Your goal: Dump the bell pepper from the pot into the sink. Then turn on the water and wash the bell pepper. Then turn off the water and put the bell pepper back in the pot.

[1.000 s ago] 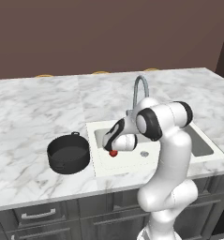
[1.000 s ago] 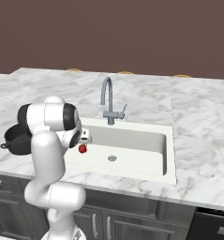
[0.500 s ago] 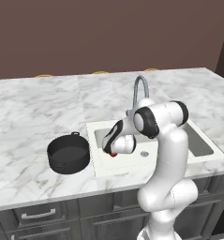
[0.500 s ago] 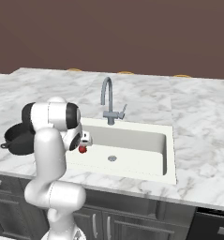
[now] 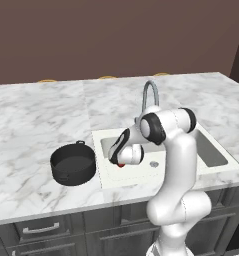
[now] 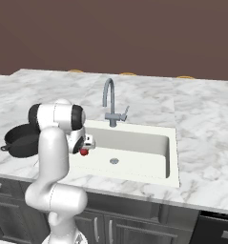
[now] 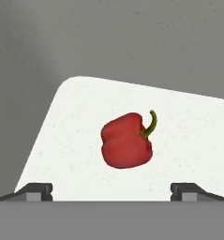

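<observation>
The red bell pepper (image 7: 127, 140) lies on its side on the white floor of the sink (image 7: 188, 117), at the basin's left end, its green stem pointing up in the hand view. My gripper (image 7: 112, 191) hangs straight over it, open, with the fingertips (image 7: 36, 190) wide apart on either side and not touching it. From the base views the hand (image 5: 118, 156) reaches down into the sink (image 5: 98, 137) just above the bell pepper (image 5: 121, 165). The black pot (image 5: 73, 164) stands upright on the counter left of the sink, and no content shows inside. The right base view also shows the bell pepper (image 6: 84, 152), the gripper (image 6: 86, 147) and the pot (image 6: 21, 139).
A curved grey faucet (image 5: 150, 95) with a side lever (image 6: 123, 113) rises behind the sink; no water shows. A round drain (image 6: 114, 161) sits mid-basin. Marble counter (image 5: 36, 120) stretches around, with cabinet drawers (image 5: 41, 229) below the front edge.
The hand has sunk slightly toward the bell pepper in the sink. The jaws have stayed open, and the pot and pepper have not moved.
</observation>
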Robot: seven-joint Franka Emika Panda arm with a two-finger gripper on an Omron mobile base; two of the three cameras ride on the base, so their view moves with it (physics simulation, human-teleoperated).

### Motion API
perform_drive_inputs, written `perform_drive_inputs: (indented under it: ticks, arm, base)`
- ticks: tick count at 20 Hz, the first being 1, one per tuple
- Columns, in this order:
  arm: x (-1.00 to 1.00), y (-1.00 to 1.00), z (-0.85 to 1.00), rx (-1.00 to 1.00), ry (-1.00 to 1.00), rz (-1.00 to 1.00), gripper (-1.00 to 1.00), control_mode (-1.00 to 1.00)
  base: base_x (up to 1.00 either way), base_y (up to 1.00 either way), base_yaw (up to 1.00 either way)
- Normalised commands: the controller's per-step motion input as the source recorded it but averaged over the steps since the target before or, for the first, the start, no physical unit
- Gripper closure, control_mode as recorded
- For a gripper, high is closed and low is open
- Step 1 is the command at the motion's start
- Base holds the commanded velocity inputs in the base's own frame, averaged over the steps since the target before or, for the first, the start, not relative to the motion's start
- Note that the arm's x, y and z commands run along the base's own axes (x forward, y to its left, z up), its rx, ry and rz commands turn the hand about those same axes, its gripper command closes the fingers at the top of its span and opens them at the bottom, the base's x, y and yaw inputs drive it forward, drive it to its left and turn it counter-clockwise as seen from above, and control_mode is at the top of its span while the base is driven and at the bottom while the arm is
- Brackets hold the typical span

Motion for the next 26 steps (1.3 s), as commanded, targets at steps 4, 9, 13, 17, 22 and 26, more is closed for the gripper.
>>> perform_drive_inputs:
  ticks: [4,9,13,17,22,26]
  arm:
    - [0.22,0.00,-0.19,0.00,0.00,0.00,-1.00,-1.00]
    - [0.21,0.00,-0.16,0.00,0.00,0.00,-1.00,-1.00]
    - [0.20,0.00,-0.13,0.00,0.00,0.00,-1.00,-1.00]
    - [0.06,0.00,-0.15,0.00,0.00,0.00,-1.00,-1.00]
    - [0.05,0.00,-0.21,0.00,0.00,0.00,-1.00,-1.00]
    - [0.08,0.00,-0.25,0.00,0.00,0.00,-1.00,-1.00]
  base:
    - [0.00,0.00,0.00]
    - [0.00,0.00,0.00]
    - [0.00,0.00,0.00]
    - [0.00,0.00,0.00]
    - [0.00,0.00,0.00]
    - [0.00,0.00,0.00]
